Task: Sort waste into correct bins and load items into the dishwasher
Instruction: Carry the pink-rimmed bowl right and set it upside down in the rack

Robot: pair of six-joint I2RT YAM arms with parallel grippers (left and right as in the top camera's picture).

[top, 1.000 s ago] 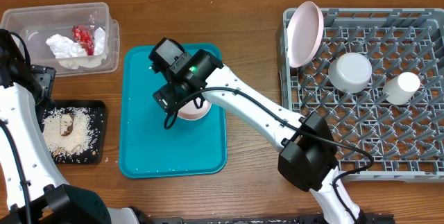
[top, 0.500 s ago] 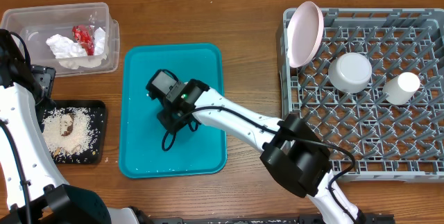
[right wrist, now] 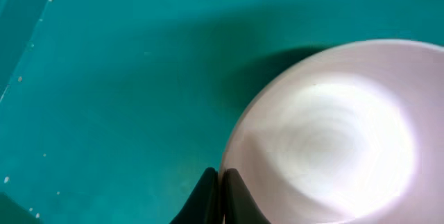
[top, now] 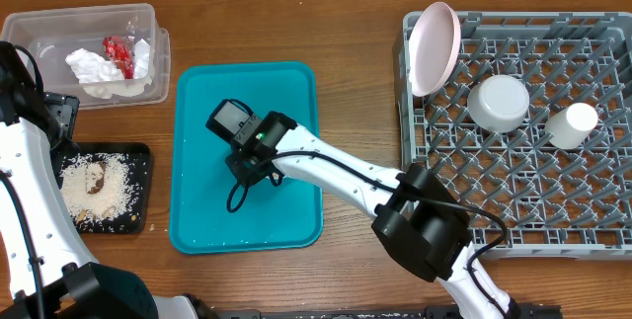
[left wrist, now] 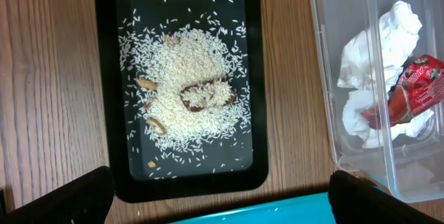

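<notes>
We are pinching the right gripper (right wrist: 219,179) shut on the rim of the bowl (right wrist: 333,134) at the tray's (top: 197,210) middle, the bowl spreading toward the rack (top: 513,200), while the left gripper (left wrist: 218,200) is hanging wide open.

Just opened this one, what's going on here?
The right gripper is shut at the rim of a small bowl on the teal tray, apparently pinching it. The left gripper hangs open and empty above the black tray, which holds rice. Napkins and a red wrapper lie in the clear tub. The dish rack already holds a plate, an upturned bowl and a cup.
</notes>
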